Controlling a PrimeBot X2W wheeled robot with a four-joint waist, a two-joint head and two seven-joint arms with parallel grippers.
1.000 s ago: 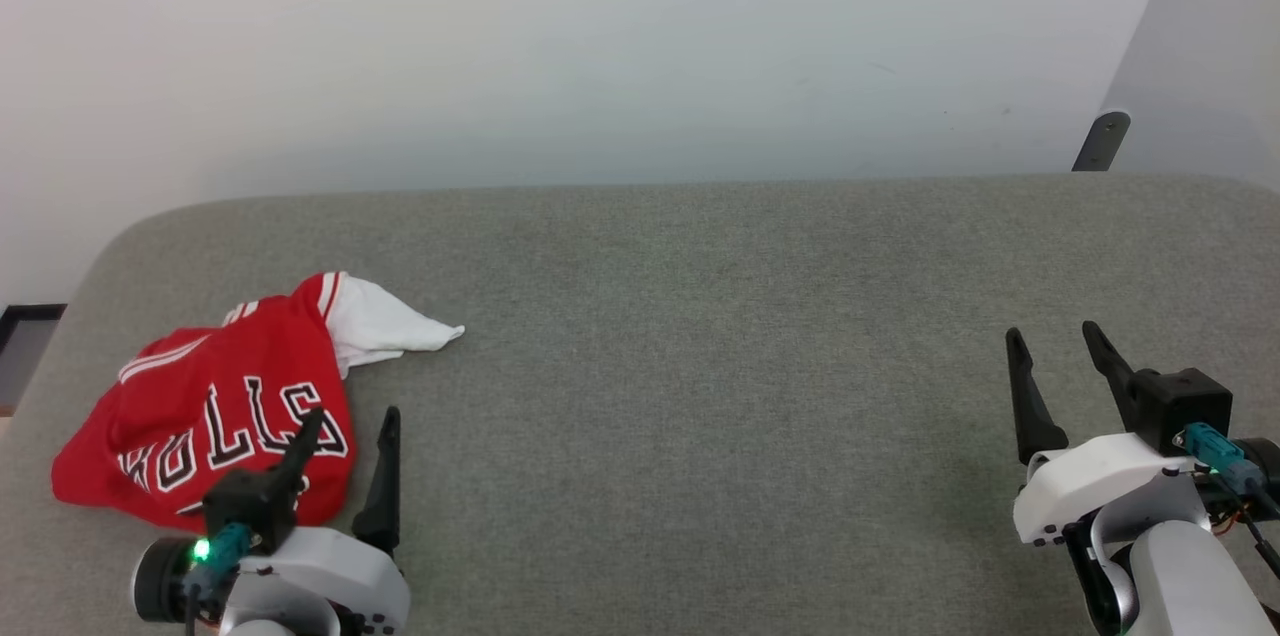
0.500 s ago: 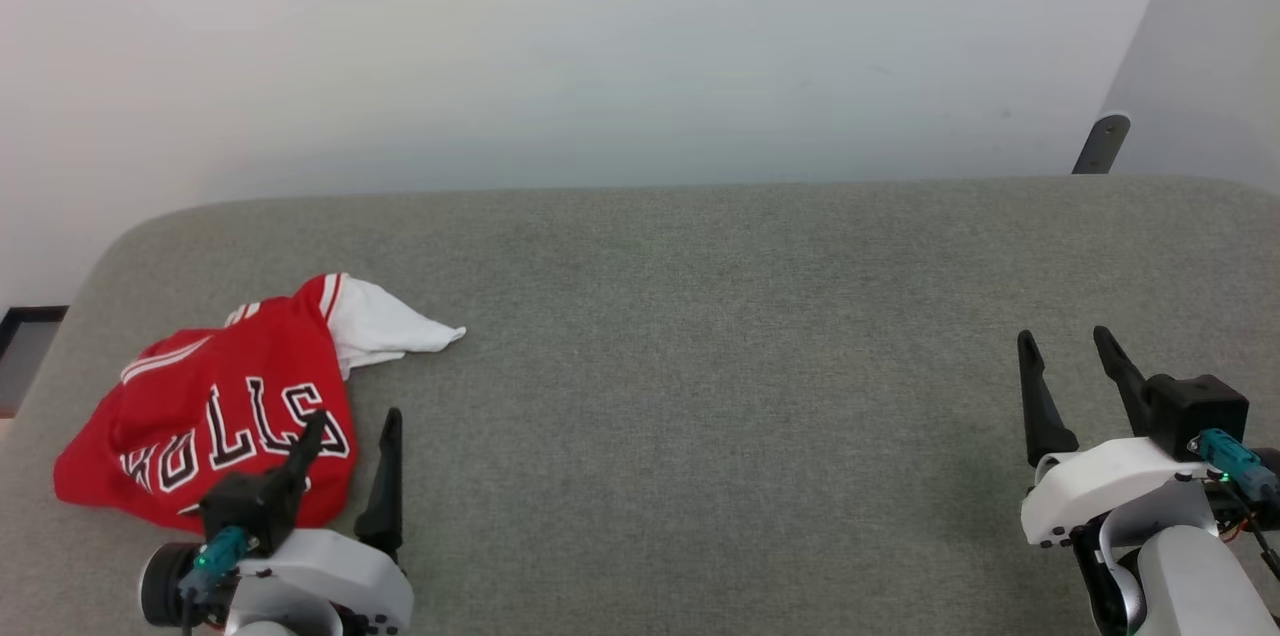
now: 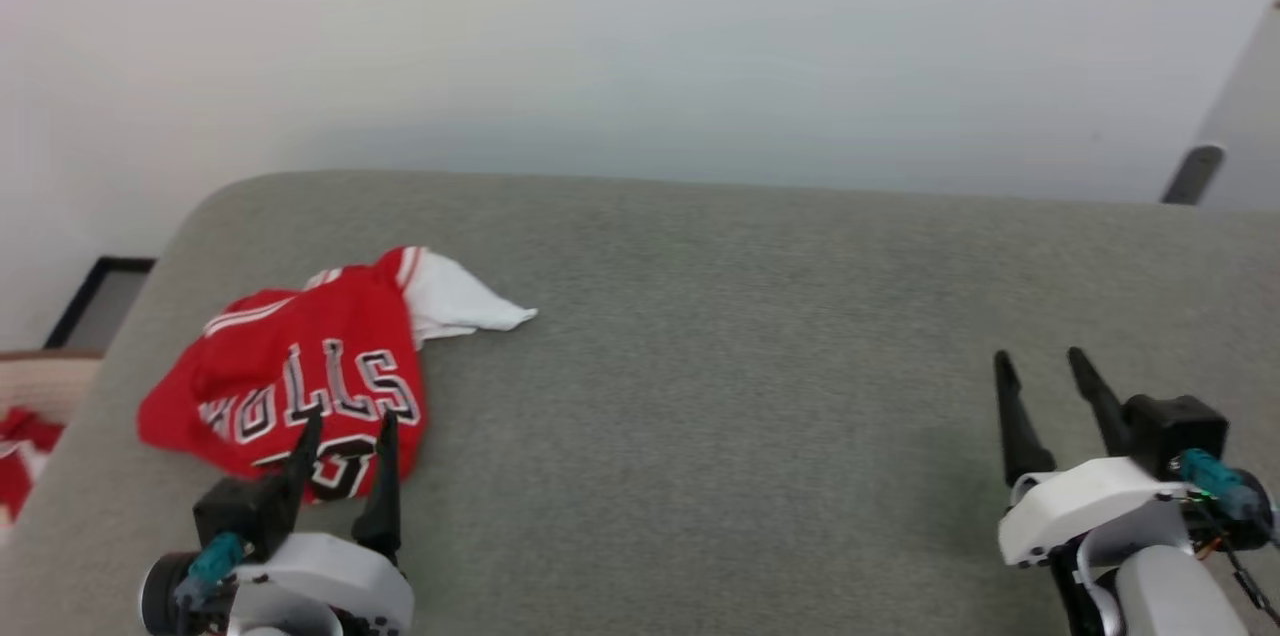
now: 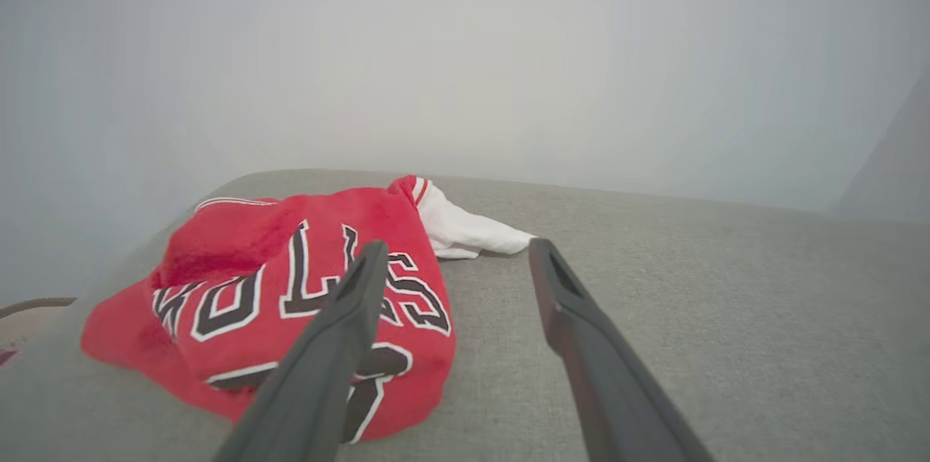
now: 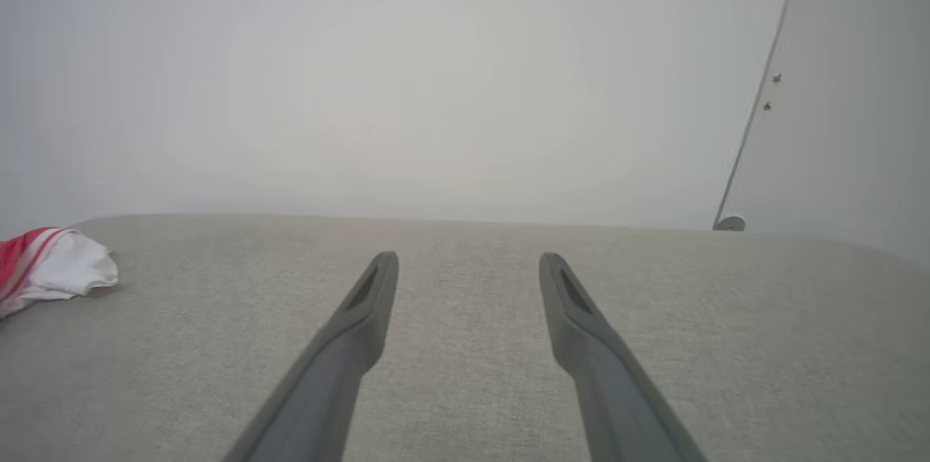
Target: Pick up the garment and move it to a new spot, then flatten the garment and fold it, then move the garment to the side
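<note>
The garment lies bunched at the left end of the grey padded table, red with "BULLS" lettering upright and one white sleeve trailing right. My left gripper is open just at the garment's near edge, its left finger over the red cloth, holding nothing. From the left wrist the garment sits ahead and left of the open left gripper. My right gripper stands open and empty far to the right. In the right wrist view the right gripper points over bare table, the sleeve at far left.
A pale wall rises behind the table. Beyond the table's left end a basket rim with red cloth and a dark-framed panel show. A grey bracket stands at the back right. The table's middle and right are bare grey fabric.
The head camera has turned left and down, shifting the whole picture right. My left gripper now reaches over the garment's near edge. Both grippers stay open.
</note>
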